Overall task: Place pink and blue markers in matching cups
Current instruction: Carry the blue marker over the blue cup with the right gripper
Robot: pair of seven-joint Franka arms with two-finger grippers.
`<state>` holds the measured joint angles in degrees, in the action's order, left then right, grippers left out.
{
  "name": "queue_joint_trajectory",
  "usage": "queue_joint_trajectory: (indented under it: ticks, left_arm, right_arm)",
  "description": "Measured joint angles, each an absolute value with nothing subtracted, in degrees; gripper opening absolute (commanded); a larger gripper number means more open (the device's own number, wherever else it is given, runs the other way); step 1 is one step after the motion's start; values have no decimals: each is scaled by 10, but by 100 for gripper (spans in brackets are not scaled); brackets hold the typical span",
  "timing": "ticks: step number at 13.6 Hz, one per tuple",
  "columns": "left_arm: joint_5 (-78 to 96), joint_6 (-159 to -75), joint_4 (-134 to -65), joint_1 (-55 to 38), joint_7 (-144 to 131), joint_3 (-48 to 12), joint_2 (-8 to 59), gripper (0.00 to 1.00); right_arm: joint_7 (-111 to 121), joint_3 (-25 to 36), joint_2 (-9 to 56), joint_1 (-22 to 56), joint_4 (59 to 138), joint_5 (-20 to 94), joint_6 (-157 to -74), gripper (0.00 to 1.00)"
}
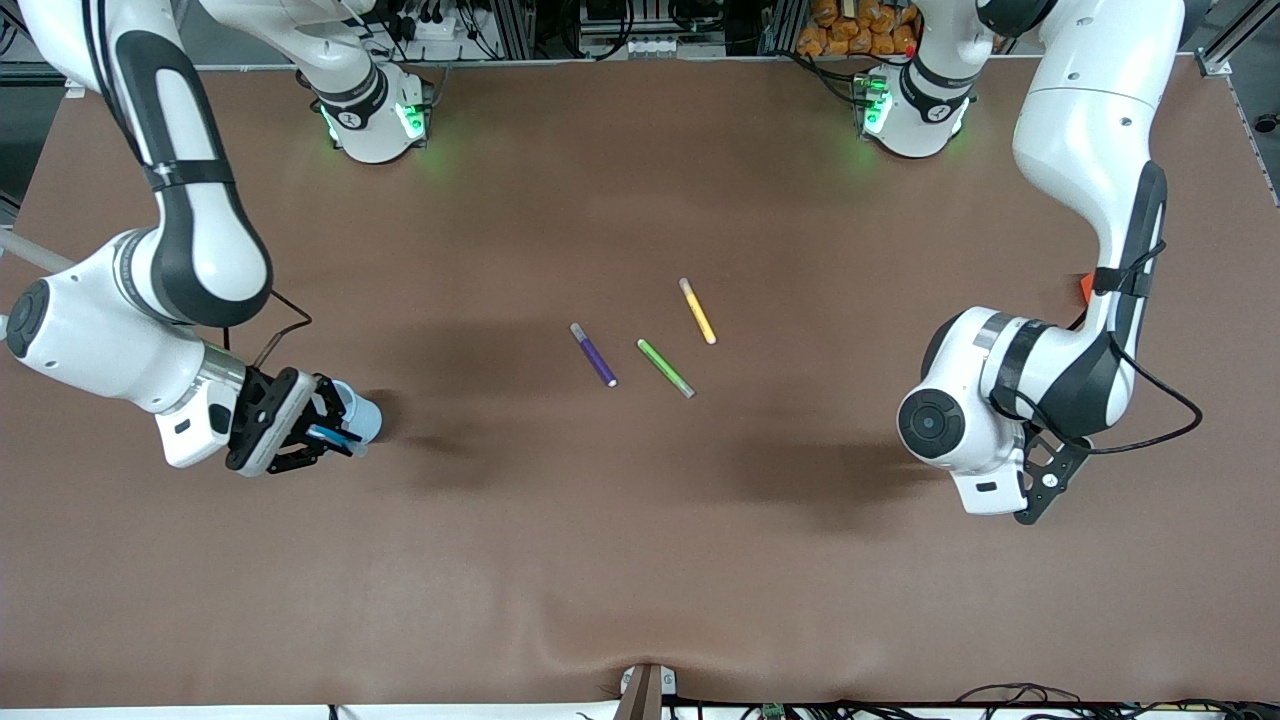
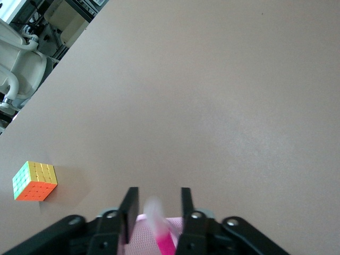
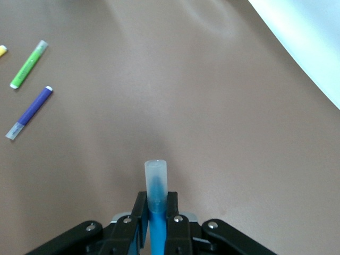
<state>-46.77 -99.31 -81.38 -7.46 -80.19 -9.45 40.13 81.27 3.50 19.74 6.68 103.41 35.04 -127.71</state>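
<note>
Pinching the blue marker (image 3: 155,204) between its fingers, the right hand (image 1: 300,425) hangs over the pale blue cup (image 1: 358,413) near the table's (image 1: 640,560) right-arm edge. Spread around the pink marker (image 2: 163,239), the left hand (image 2: 155,215) sits over the pink cup (image 2: 144,239) near the left-arm edge, a colourful puzzle cube (image 2: 34,181) close by. Purple (image 1: 593,354), green (image 1: 665,367) and yellow markers (image 1: 697,310) lie mid-table.

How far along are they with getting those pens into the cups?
Nearly done, it seems. The left pincer is open around the pink marker, which seems to stand in the pink cup. The right pincer grips the blue marker at the blue cup; letting it go is what is left.
</note>
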Motion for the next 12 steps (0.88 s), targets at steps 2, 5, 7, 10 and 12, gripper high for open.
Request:
queue_joint_trajectory:
  ticks: [2,5,7,10,12]
  left_arm:
    - [-468,-991,-811,-75,-802,-95,397,100]
    - [-452,-988,-810,-74,-776,-98,384,100]
    - [-394,-987,-809,-68,-725,-97,369,100]
    - [-319,-987,-807,-53,-654,-97,338,100]
    - [-275,-987,-806,-41,-605,-97,323,100]
  right_arm:
    - [875,35,189,52,1049,392,-1262,0]
    - [975,35,182,23,1057,452,-1218,0]
    - [1030,35,182,6,1059,475,-1192,0]
    - [1103,35,182,-19,1063,508,-1152,0]
    - [1160,35,187,-34,1067,535,-1128,0]
